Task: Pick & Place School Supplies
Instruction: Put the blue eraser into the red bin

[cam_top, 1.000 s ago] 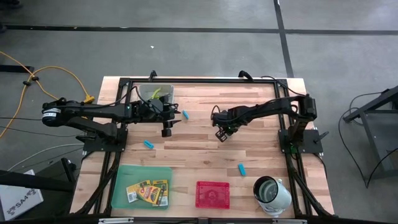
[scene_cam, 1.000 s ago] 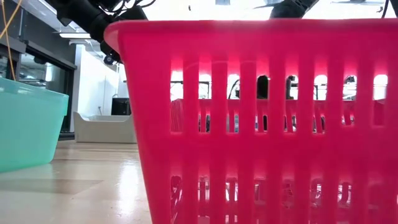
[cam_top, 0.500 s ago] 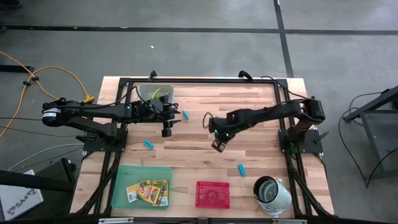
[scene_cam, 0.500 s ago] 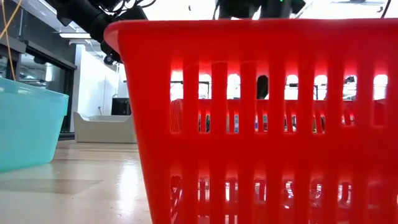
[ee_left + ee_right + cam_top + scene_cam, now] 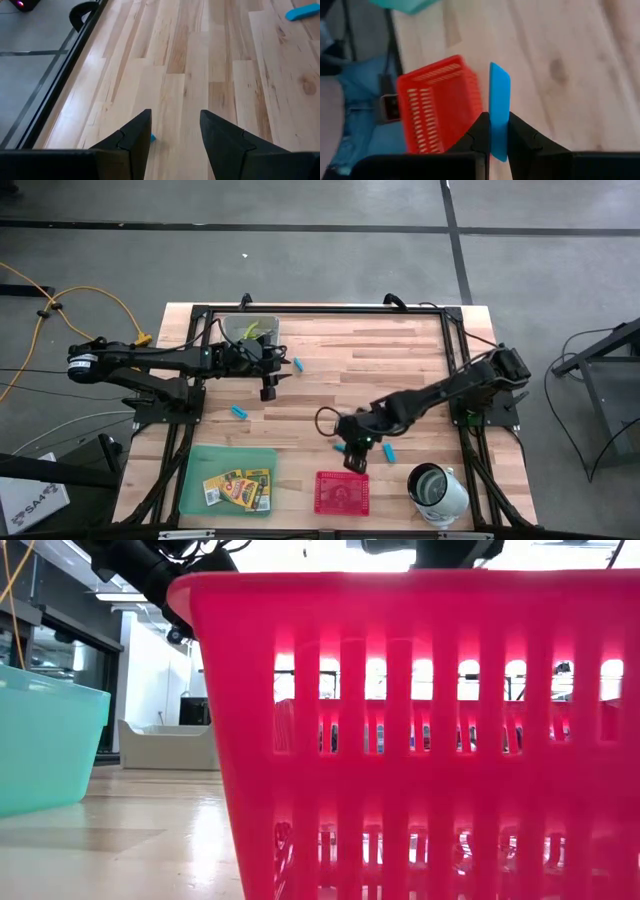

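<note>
My right gripper (image 5: pixel 354 456) (image 5: pixel 498 121) hovers by the far edge of the red tray (image 5: pixel 342 492) (image 5: pixel 437 102), shut on a light-blue oblong piece (image 5: pixel 499 90). Three more light-blue pieces lie flat on the table (image 5: pixel 297 364) (image 5: pixel 239 412) (image 5: pixel 388 451). The crayon boxes (image 5: pixel 238 488) lie in the green tray (image 5: pixel 200 465). The yellow-green tool handles (image 5: pixel 252 330) show in the clear tray (image 5: pixel 232 325). My left gripper (image 5: pixel 267 390) (image 5: pixel 175 132) waits open over bare wood near the clear tray. My right gripper pinches the light-blue piece between its two fingers (image 5: pixel 481 129), holding it at one end (image 5: pixel 499 142). The rest of the piece sticks out past the fingertips, along the fingers. It is lifted clear of the table.
A white-and-metal cup (image 5: pixel 437 490) stands at the near right corner, right of the red tray. In the low view the red tray (image 5: pixel 420 720) fills the front, with the green tray (image 5: pixel 45 740) to its left. Bare wood lies across the table's middle.
My right gripper has swung from the table's middle toward the near edge and a little left, ending by the red tray, carrying the light-blue piece with it. The left arm has kept still.
</note>
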`<state>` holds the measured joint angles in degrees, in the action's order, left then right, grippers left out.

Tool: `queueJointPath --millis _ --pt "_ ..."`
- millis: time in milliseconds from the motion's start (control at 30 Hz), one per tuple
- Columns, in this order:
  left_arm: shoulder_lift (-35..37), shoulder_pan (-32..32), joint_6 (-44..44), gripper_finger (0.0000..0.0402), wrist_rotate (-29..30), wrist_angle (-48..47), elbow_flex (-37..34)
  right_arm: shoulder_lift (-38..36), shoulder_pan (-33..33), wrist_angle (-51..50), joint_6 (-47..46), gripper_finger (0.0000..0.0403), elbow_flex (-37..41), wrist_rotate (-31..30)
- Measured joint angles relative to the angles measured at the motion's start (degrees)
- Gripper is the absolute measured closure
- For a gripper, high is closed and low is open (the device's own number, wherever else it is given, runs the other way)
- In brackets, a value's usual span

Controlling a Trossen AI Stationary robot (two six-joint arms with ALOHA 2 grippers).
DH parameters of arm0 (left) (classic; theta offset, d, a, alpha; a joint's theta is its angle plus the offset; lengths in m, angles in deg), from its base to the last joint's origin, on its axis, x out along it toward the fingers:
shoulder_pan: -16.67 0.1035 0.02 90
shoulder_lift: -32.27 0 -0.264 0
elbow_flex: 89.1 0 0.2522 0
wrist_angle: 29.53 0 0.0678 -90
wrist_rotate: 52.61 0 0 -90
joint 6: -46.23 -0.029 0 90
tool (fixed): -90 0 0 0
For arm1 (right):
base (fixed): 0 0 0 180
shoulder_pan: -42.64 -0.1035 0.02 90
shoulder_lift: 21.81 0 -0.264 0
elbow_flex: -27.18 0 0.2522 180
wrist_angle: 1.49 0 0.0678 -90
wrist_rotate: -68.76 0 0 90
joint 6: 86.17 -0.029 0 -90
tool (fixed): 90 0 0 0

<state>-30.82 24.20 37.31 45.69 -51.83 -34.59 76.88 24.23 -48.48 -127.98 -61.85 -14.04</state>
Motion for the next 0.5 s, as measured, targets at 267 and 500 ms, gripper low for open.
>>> queueJointPath --millis 267,500 --pt "0.00 -1.71 -0.02 0.0240 0.02 0.00 0.00 1.27 -3.34 1.64 1.04 0.0375 0.07 3.11" --pt "-0.02 -3.24 -0.02 0.0240 0.04 1.19 -0.03 5.08 -6.19 8.50 -0.41 0.0375 -0.01 4.17"
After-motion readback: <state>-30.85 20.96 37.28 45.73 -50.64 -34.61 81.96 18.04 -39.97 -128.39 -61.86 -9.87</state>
